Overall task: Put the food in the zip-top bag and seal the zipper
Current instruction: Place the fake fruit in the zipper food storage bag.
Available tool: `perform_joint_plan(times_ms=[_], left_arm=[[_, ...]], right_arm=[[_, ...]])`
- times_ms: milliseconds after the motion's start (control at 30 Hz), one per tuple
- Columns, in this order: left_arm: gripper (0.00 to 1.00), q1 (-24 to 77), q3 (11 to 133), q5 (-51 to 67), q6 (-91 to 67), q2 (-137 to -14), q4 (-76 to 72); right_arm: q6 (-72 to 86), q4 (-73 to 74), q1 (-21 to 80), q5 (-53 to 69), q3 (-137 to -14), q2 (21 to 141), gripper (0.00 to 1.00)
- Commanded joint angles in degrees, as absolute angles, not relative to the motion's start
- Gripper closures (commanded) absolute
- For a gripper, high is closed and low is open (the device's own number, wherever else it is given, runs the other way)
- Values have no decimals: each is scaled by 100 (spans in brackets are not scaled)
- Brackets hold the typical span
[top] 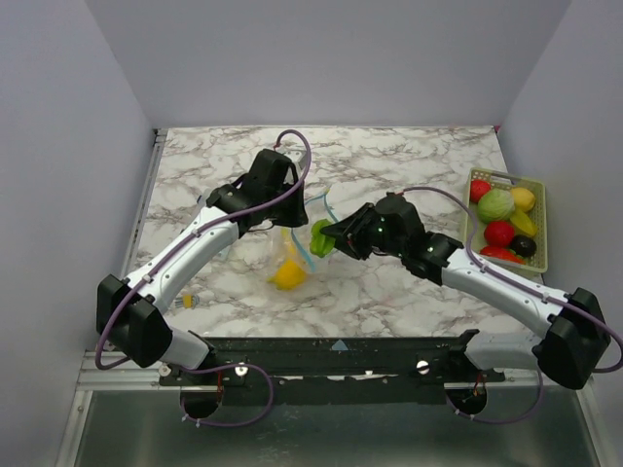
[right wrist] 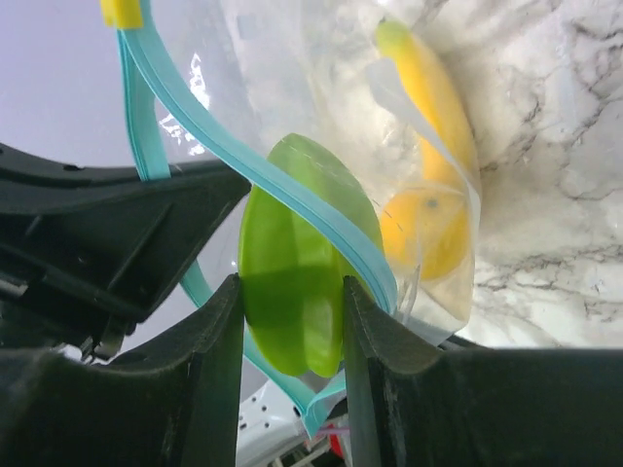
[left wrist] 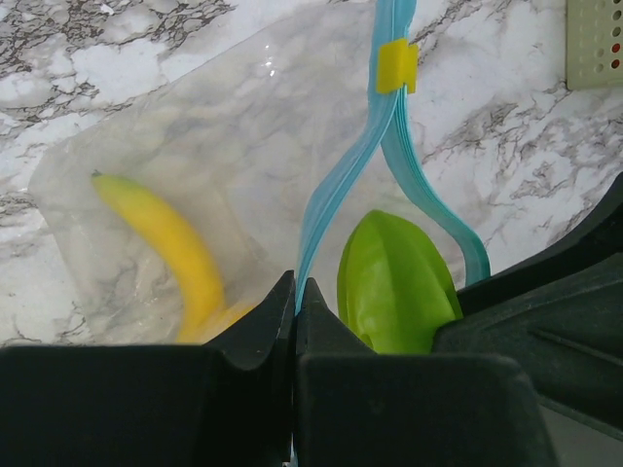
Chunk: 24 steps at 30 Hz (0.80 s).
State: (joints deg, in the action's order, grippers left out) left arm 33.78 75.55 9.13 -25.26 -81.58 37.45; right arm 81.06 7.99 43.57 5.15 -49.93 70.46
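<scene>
The left hand (left wrist: 295, 316) is pinched closed on the zipper (left wrist: 336, 180) of the bag (left wrist: 224, 136), above the desk (top: 389, 156). The right hand (right wrist: 292, 311) grips a green fruit (right wrist: 282, 277) at the bag's open mouth. A banana (left wrist: 170, 243) lies inside.

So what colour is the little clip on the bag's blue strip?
Yellow. The clip shows best in the left wrist view, on the teal zipper.

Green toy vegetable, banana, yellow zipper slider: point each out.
Green toy vegetable (right wrist: 287, 292), right wrist view, middle of its body.
Banana (left wrist: 167, 243), left wrist view, mid-length.
Yellow slider (left wrist: 396, 65), left wrist view, its front face.
</scene>
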Motion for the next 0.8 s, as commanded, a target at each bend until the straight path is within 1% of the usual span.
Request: perform_joint_plan(times_ms=[0,100,267,400,600,767], left_arm=[[100,3395,7427,1131,-2593,-7910,3533],[100,3398,7418,1143,-2586,-7889,3536],[100,3400,7374,1033,-2549,-7803,3529],[100,3400,7361,914,-2505,-7692,3513],[100,3398,7274,778,-2479,-7467,3404],[100,3401,7241,524,-2418,-7301,3370]], right_arm=[[7870,1094,4590,-862,-5426,7237,98],[7558,1125,4729,-1361,-5715,7590,95],[7170,1269,5002,-1803,-6241,8185,91],[6774,1349,5142,-2161,-6509,8505,86],[6354,1299,5355,-2358,-6706,8843,80],[6271,1322,5498,-2256,-6540,8827,78]])
